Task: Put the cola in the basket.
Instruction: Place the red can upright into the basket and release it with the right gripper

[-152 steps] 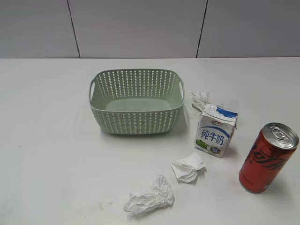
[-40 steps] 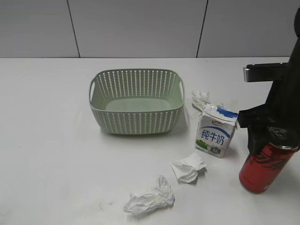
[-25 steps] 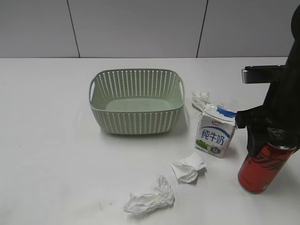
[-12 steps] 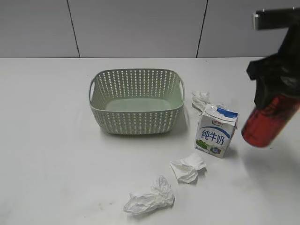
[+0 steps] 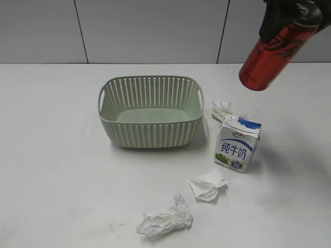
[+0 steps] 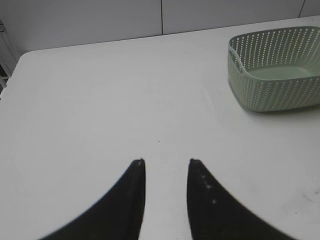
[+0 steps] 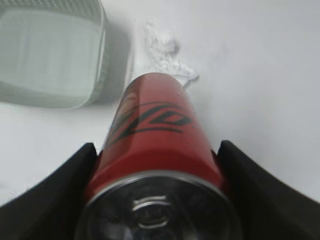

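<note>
My right gripper (image 5: 289,13) is shut on the cola (image 5: 271,54), a tall red can held high in the air at the upper right, tilted, to the right of the basket. In the right wrist view the cola (image 7: 155,135) sits between the two black fingers (image 7: 156,165), silver top towards the camera. The pale green basket (image 5: 150,135) stands empty at the table's middle; it also shows in the left wrist view (image 6: 275,92) and the right wrist view (image 7: 50,95). My left gripper (image 6: 165,162) is open and empty above bare table, well left of the basket.
A white-and-blue milk carton (image 5: 238,144) stands right of the basket. Crumpled tissues lie behind the carton (image 5: 221,109), in front of it (image 5: 207,185) and near the front edge (image 5: 165,217). A grey panelled wall runs behind the table.
My right gripper came in, closed on the cola at the front right, and lifted it up and slightly left, from table level to high above the carton.
</note>
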`<act>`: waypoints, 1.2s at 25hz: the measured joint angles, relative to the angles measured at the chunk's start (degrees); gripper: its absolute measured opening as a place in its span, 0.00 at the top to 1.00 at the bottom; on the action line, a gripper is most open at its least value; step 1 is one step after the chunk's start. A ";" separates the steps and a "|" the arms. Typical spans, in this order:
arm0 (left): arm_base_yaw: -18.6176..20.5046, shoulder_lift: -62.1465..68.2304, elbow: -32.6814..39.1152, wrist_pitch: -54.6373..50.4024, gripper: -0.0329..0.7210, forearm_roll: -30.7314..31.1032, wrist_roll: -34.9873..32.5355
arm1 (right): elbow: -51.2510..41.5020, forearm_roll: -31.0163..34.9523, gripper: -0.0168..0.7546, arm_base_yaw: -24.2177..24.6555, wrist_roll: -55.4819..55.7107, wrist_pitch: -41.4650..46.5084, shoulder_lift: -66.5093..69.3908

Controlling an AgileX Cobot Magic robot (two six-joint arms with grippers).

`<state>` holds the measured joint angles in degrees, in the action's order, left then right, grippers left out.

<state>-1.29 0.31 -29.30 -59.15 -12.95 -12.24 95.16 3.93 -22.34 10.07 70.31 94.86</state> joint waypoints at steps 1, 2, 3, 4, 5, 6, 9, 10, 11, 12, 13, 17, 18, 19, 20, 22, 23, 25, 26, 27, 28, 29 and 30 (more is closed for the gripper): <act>0.00 0.00 0.00 0.00 0.65 0.00 0.00 | 1.64 1.43 0.30 -0.07 -0.45 0.00 1.42; 0.00 0.00 0.00 0.00 0.65 0.00 0.00 | 2.97 2.74 0.30 -0.33 -0.79 0.00 3.05; 0.00 0.00 0.00 0.00 0.65 0.00 0.00 | 4.57 3.41 0.30 -0.77 -1.06 0.00 4.51; 0.00 0.00 0.00 0.00 0.65 0.00 0.00 | 6.12 3.80 0.30 -1.49 -1.22 0.00 6.38; 0.00 0.00 0.00 0.00 0.65 0.00 0.00 | 7.70 4.02 0.30 -2.29 -1.30 0.06 8.28; 0.00 0.00 0.00 0.00 0.65 0.00 0.00 | 9.02 4.23 0.30 -3.03 -1.35 0.06 9.86; 0.00 0.00 0.00 0.00 0.65 0.00 0.00 | 13.95 4.51 0.30 -5.77 -1.66 0.15 15.23; 0.00 0.00 0.00 0.00 0.65 0.00 0.00 | 15.83 4.53 0.30 -6.50 -1.74 0.15 16.64; 0.00 0.00 0.00 0.00 0.65 0.00 0.00 | 17.76 4.68 0.30 -7.30 -1.79 0.15 18.31; 0.00 0.00 0.00 0.00 0.65 0.00 0.00 | 19.62 4.72 0.30 -8.07 -1.86 0.15 19.87; 0.00 0.00 0.00 0.00 0.65 0.00 0.00 | 21.10 4.78 0.30 -8.69 -1.91 0.15 21.14; 0.00 0.00 0.00 0.00 0.65 0.00 0.00 | 26.16 4.84 0.30 -11.12 -2.76 0.10 26.32; 0.00 0.00 0.00 0.00 0.65 0.00 0.00 | 26.71 4.84 0.30 -11.64 -3.19 0.10 27.42; 0.00 0.00 0.00 0.00 0.65 0.00 0.00 | 26.90 4.84 0.30 -12.08 -3.66 0.10 28.41; 0.00 0.00 0.00 0.00 0.65 0.00 0.00 | 26.96 4.84 0.30 -12.38 -4.00 0.10 29.26; 0.00 0.00 0.00 0.00 0.65 0.00 0.00 | 27.01 4.84 0.30 -12.66 -4.40 0.10 31.21; 0.00 0.00 0.00 0.00 0.65 0.00 0.00 | 27.07 4.90 0.30 -12.73 -4.45 0.10 31.85; 0.00 0.00 0.00 0.00 0.65 0.00 0.00 | 27.13 4.78 0.30 -12.80 -4.64 0.10 33.56; 0.00 0.00 0.00 0.00 0.65 0.00 0.00 | 27.13 4.59 0.30 -12.80 -4.64 0.10 34.27; 0.00 0.00 0.00 0.00 0.65 0.00 0.00 | 27.13 4.42 0.30 -12.80 -4.68 0.10 34.68; 0.00 0.00 0.00 0.00 0.65 0.00 0.00 | 27.13 4.37 0.30 -12.80 -4.68 0.10 35.04; 0.00 0.00 0.00 0.00 0.65 0.00 0.00 | 27.13 4.32 0.30 -12.80 -4.68 0.10 35.23; 0.00 0.00 0.00 0.00 0.65 0.00 0.00 | 27.13 4.20 0.30 -12.80 -4.68 0.10 35.25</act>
<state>-1.29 0.31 -29.30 -59.15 -12.95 -12.24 122.29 8.12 -35.14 5.39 70.41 130.11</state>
